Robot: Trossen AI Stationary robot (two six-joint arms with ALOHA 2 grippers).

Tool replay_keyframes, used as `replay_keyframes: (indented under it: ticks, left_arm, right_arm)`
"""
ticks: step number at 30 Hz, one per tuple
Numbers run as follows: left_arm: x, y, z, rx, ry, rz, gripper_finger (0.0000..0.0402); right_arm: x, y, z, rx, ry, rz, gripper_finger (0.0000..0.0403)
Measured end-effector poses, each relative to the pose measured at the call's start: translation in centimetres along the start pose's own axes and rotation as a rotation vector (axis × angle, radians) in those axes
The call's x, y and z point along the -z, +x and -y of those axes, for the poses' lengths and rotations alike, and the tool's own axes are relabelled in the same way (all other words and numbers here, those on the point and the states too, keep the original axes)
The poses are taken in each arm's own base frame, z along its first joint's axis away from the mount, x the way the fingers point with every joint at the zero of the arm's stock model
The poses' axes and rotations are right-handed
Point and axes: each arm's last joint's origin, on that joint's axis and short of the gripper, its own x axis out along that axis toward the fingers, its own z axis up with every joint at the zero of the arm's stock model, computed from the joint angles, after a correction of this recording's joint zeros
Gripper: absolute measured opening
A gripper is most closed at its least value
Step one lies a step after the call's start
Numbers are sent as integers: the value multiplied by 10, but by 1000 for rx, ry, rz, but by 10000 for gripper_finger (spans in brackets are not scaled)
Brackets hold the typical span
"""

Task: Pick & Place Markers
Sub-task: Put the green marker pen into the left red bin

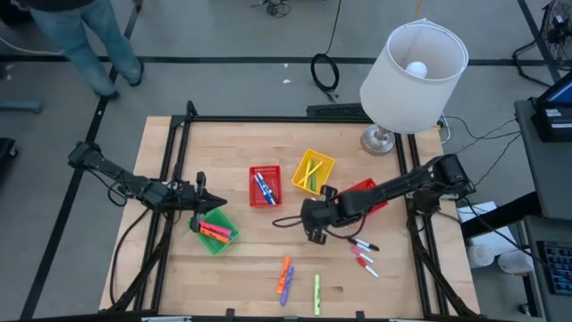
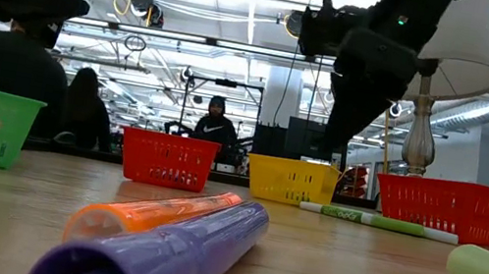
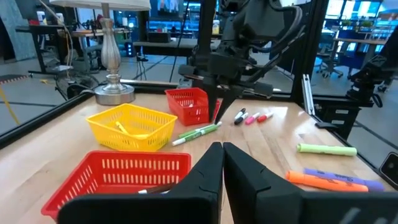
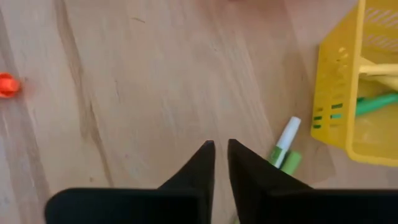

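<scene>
On the wooden table (image 1: 250,268), markers lie in three loose groups: an orange marker (image 1: 284,271), a purple marker (image 1: 288,286) and a light-green highlighter (image 1: 316,293) near the front edge; a cluster of small red- and pink-capped markers (image 1: 365,255) to the right; and a green marker with a white barrel (image 4: 283,147) just beside the yellow basket (image 1: 313,170). Others already sit in the green basket (image 1: 214,232), the red basket (image 1: 264,185) and the yellow basket. The right gripper (image 4: 221,157) hovers over bare wood, fingers nearly pressed together and holding nothing; the left gripper (image 3: 222,163), likewise nearly closed and empty, hangs by the green basket. The markers appear light, rigid and smooth-barrelled, likely to roll; a mid-barrel grasp across the short axis seems safest.
</scene>
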Motion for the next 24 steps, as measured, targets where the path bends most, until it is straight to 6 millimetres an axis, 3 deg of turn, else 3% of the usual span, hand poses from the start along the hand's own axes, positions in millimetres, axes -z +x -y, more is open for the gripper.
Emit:
replay_keyframes:
  ticks: [12,24]
  left_arm:
    - [0,0,0,1,0,-2,21]
    - [1,0,0,1,3,-8,21]
  right_arm:
    - [-4,6,10,15,54,4,159]
    - [18,37,45,87,152,-70,169]
